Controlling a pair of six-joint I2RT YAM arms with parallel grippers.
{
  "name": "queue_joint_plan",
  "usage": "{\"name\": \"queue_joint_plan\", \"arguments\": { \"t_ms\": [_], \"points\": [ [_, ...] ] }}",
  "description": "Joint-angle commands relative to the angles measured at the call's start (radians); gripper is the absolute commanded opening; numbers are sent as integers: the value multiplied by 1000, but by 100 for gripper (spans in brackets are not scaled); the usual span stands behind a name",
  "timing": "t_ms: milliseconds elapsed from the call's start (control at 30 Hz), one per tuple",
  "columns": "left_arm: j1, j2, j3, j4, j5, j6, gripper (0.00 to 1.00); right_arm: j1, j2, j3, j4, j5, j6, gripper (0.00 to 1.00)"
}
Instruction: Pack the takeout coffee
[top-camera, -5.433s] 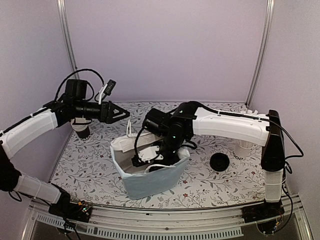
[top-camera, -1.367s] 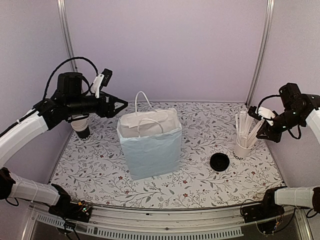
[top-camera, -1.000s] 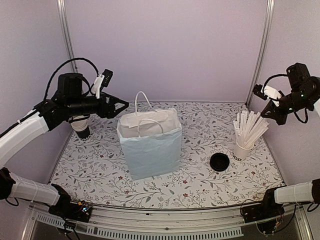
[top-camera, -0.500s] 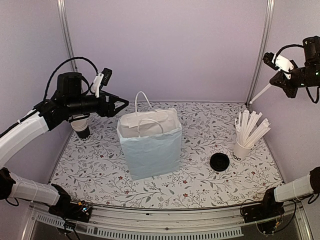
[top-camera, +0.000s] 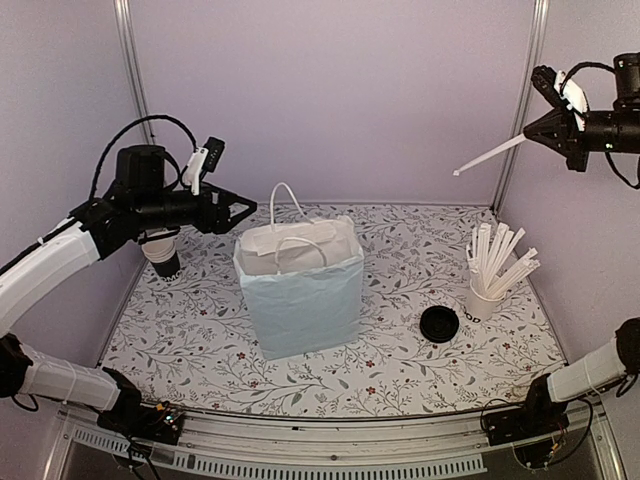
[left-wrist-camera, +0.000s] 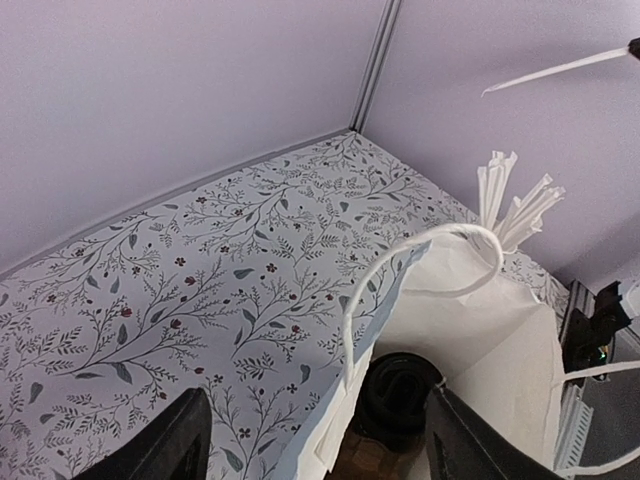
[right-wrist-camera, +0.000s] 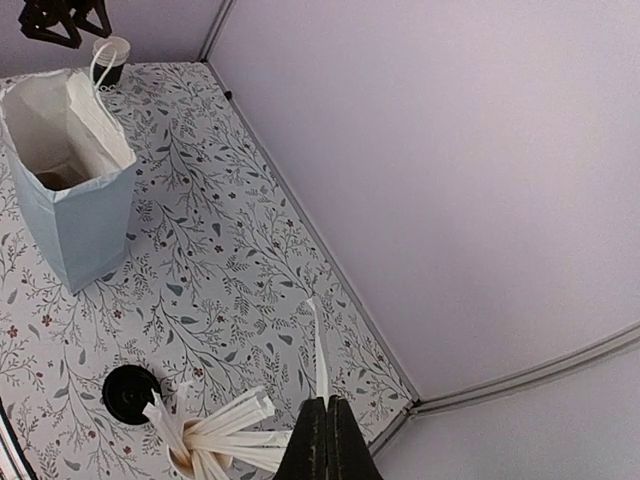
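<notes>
The pale-blue paper bag (top-camera: 300, 290) stands open mid-table. In the left wrist view a black round lid (left-wrist-camera: 400, 392) sits on brown cardboard (left-wrist-camera: 375, 462) at the bag's bottom. A black cup (top-camera: 163, 256), white inside and without a lid, stands at the far left behind my left arm. A loose black lid (top-camera: 439, 324) lies right of the bag. My left gripper (top-camera: 245, 208) hovers open by the bag's (left-wrist-camera: 480, 340) left rim, holding nothing. High at the upper right, my right gripper (top-camera: 530, 134) is shut on a white wrapped stirrer (top-camera: 488, 156).
A white cup of wrapped stirrers (top-camera: 487, 292) stands at the right near the loose lid. From the right wrist, the bag (right-wrist-camera: 62, 205), the stirrer cup (right-wrist-camera: 200, 450) and the held stirrer (right-wrist-camera: 318, 350) all lie below. Walls close off the back and sides.
The right arm has risen from the stirrer cup to the upper right, carrying one stirrer out. The left arm has risen slightly, and the bag has shifted back.
</notes>
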Motion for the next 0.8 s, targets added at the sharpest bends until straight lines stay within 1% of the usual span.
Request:
{"name": "queue_joint_plan", "arguments": {
  "t_ms": [0,167,267,400,500,567,700,767],
  "points": [
    [14,11,27,-24,4,9,75,77,36,8,50,-211,58,0],
    [21,29,53,-115,-17,10,76,279,99,7,61,-152,64,0],
    [22,29,54,-150,-20,0,76,352,130,7,74,-170,58,0],
    [21,66,83,-218,99,24,75,423,165,6,103,-197,44,0],
    [22,121,140,-296,120,61,70,455,183,13,105,-205,26,0],
    [22,162,188,-345,104,96,68,473,206,34,91,-223,17,0],
    [23,268,293,-454,103,145,58,534,243,52,79,-233,12,0],
    [24,305,326,-477,121,167,55,570,261,45,97,-233,24,0]
  ]
}}
